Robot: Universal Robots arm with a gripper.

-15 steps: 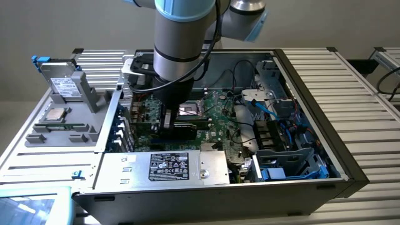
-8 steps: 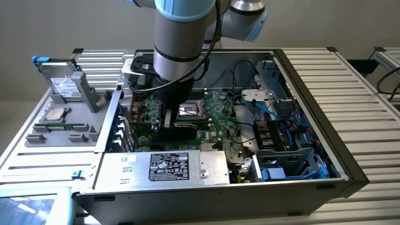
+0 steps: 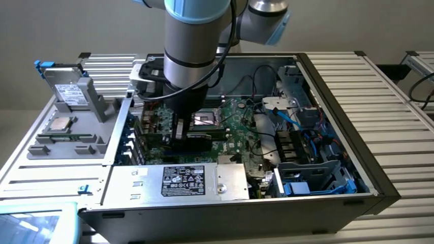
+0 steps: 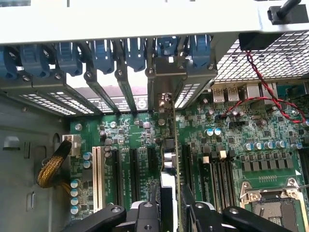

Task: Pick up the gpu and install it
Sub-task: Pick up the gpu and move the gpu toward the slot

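The gpu (image 4: 175, 145) shows edge-on as a thin green board standing upright over the large green motherboard (image 4: 130, 140). My gripper (image 4: 171, 215) is shut on it, one black finger (image 4: 147, 212) on each side. The card's metal bracket end (image 4: 166, 77) reaches the rear slot openings under the blue latches (image 4: 135, 50). It runs along a black expansion slot (image 4: 186, 164); whether it is seated I cannot tell. In the exterior view my gripper (image 3: 178, 133) hangs low inside the open computer case (image 3: 379, 183), above the motherboard (image 3: 234, 127).
Other black slots (image 4: 135, 171) and a white slot (image 4: 96, 179) lie beside the card. The CPU socket (image 4: 275, 205) and memory slots (image 4: 222, 174) are close by. A yellow braided cable (image 4: 50, 166), red-black wires (image 4: 270, 92), the power supply (image 3: 176, 180) and blue cables (image 3: 302, 129) crowd the case.
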